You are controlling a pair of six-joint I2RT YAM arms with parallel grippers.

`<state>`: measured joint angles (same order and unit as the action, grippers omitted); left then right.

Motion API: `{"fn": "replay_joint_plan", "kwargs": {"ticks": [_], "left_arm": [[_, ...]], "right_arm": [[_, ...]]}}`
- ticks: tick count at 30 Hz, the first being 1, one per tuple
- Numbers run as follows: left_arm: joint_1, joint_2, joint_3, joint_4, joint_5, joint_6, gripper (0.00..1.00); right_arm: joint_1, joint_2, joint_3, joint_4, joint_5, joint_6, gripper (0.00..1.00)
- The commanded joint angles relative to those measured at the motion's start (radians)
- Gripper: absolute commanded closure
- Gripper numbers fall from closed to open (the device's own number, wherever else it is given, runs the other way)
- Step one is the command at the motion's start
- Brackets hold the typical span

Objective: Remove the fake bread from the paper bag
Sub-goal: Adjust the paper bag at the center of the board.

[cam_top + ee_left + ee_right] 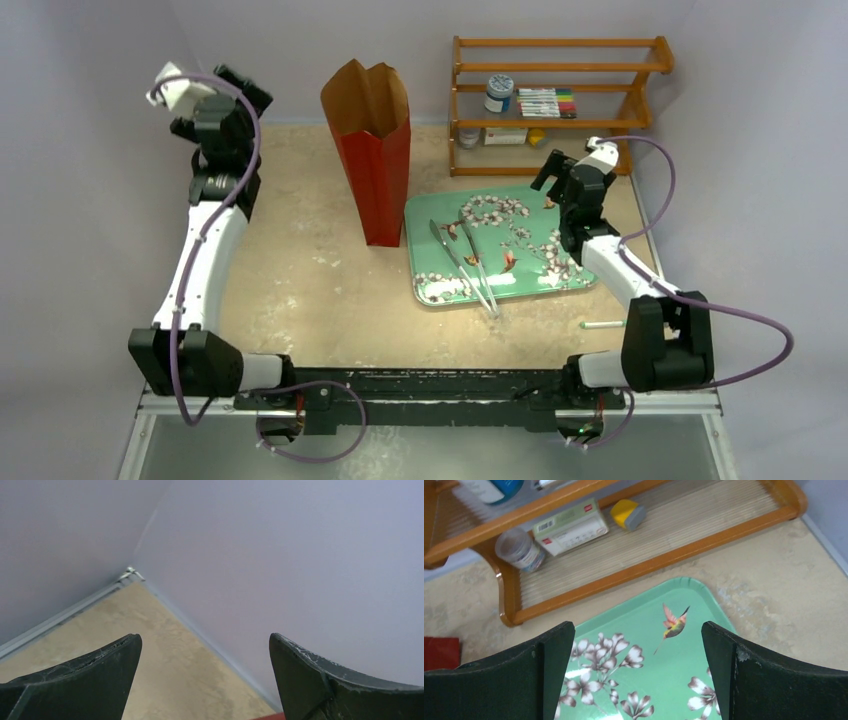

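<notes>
Currently I read the left gripper [205,647] and right gripper [638,632] as spread, empty; the paper bag [375,175] stands upright beside the green tray [421,216].

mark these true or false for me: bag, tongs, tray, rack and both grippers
1. The paper bag stands upright with its mouth open. True.
2. The metal tongs lie on the bare table left of the bag. False: they lie on the green floral tray, right of the bag.
3. The right gripper is shut on a piece of bread. False: it is open and empty, above the tray's far corner.
4. The left gripper is open and holds nothing. True.
5. The wooden rack stands beyond the tray, against the back wall. True.
</notes>
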<state>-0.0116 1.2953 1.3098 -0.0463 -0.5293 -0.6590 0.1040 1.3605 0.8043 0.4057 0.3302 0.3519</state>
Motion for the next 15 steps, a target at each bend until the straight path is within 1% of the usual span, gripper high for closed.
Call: {"fn": "replay_joint_plan", "kwargs": {"ticks": [1,4,7,10,15], "left_arm": [[-0.046,0.091,0.238,-0.128,0.113,0.033,0.00],[-0.063,0.132,0.331,-0.179,0.190,0.049,0.01],[-0.090,0.195,0.446,-0.290,0.240,0.095,0.03],[-0.134,0.256,0.541,-0.392,0.261,0.142,0.03],[-0.191,0.343,0.649,-0.510,0.272,0.192,0.04]], "right_arm": [[0.043,0.001,0.037,0.010,0.001,-0.033,0.00],[0.065,0.006,0.047,-0.018,0.025,-0.047,0.00],[0.077,0.002,0.049,-0.035,0.041,-0.058,0.00],[0.085,0.003,0.055,-0.049,0.052,-0.070,0.00],[0.111,0.010,0.075,-0.067,0.068,-0.100,0.00]]}}
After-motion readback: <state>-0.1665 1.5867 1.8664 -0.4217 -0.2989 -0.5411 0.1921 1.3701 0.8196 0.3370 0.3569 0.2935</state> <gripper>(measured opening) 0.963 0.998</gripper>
